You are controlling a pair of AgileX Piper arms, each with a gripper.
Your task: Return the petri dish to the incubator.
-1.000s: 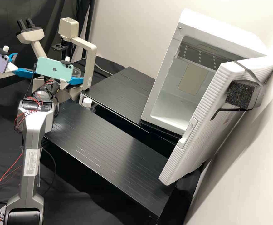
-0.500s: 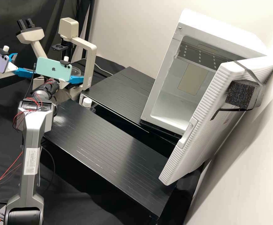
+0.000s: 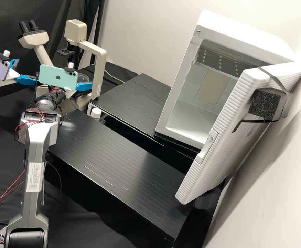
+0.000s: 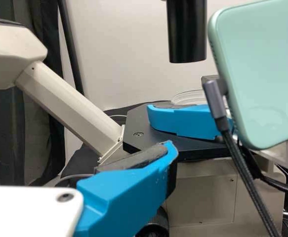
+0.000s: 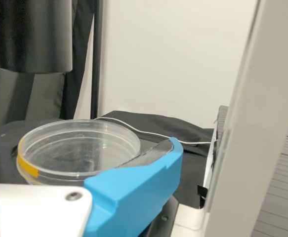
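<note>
Slightly farther leftward, right claw (image 3: 85,85), beside petri dish (image 5: 79,150)

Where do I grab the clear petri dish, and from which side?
Take the petri dish by opposite sides of its round wall, probably coming in level from the side: it sits flat, and a black cylinder hangs above, likely crowding a top approach.
</note>
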